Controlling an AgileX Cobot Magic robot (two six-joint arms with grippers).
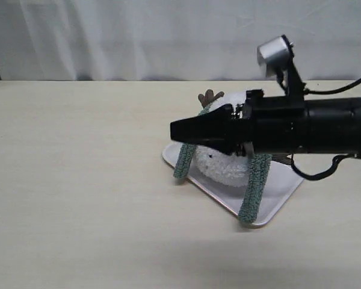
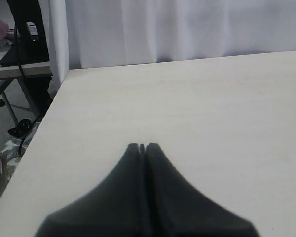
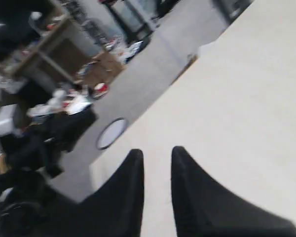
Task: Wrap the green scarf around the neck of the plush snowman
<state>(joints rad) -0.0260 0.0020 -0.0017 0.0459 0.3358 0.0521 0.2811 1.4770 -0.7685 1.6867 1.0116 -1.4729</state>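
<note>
The plush snowman (image 1: 224, 167) lies on a white tray (image 1: 283, 191), mostly hidden behind my right arm; one brown twig arm (image 1: 210, 97) sticks up behind it. The green scarf (image 1: 254, 188) is draped across the snowman. One end hangs down at its right, and the other end (image 1: 184, 161) hangs at its left onto the table. The neck and the scarf's middle are hidden by the arm. My right gripper (image 1: 175, 129) (image 3: 157, 150) hovers above the snowman, pointing left, slightly open and empty. My left gripper (image 2: 143, 145) is shut on nothing over bare table.
The tray sits right of the table's centre, one corner pointing towards the front. A white curtain (image 1: 138, 36) hangs behind the table. In the left wrist view the table's side edge (image 2: 44, 116) drops off to the floor.
</note>
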